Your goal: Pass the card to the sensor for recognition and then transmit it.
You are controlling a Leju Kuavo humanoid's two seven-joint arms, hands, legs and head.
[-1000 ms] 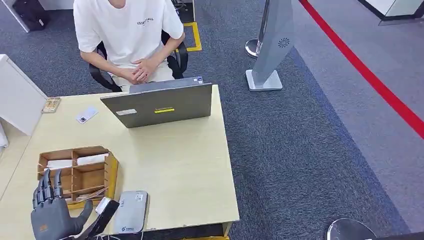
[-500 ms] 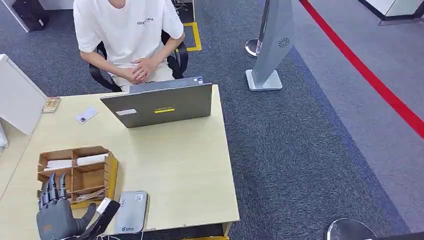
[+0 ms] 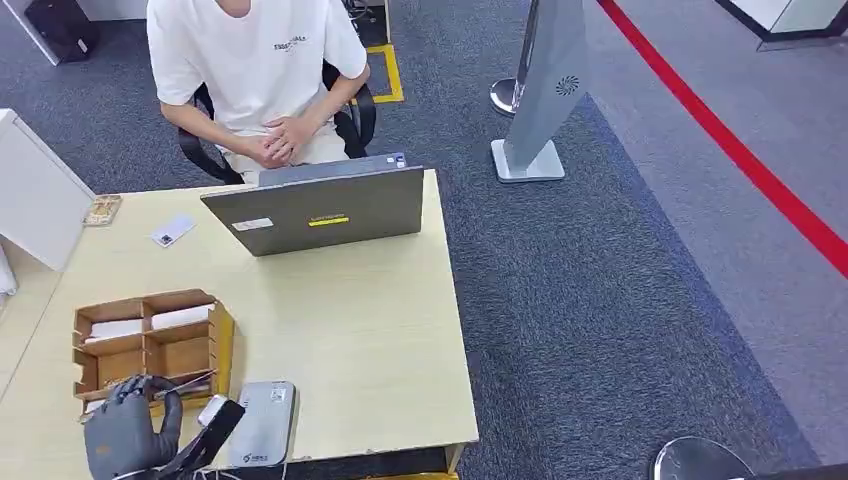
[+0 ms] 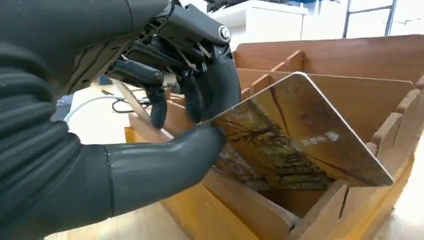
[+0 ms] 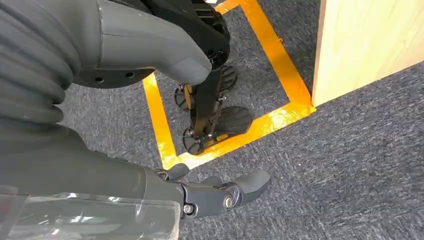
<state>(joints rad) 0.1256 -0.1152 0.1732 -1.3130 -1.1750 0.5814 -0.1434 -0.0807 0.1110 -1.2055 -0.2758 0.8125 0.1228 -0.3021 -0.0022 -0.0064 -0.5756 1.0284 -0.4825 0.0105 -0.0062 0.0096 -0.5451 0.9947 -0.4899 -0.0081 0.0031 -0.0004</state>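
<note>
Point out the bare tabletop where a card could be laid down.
Widest bare stretch: between the laptop, the wooden organizer and the table's right edge. Crowded: the near-left corner, where the left hand pinches a card beside the grey card reader.

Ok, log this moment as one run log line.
left hand: pinching card in wooden organizer | right hand: hanging, empty | sensor: untouched

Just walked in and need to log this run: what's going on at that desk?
The left robot hand is pinching a card between thumb and fingers at the wooden organizer on the desk's near corner, the card not yet clear of its slots. The grey card reader lies beside it, untouched. The right robot hand hangs over the carpet, holding nothing. A person sits behind the laptop.
</note>
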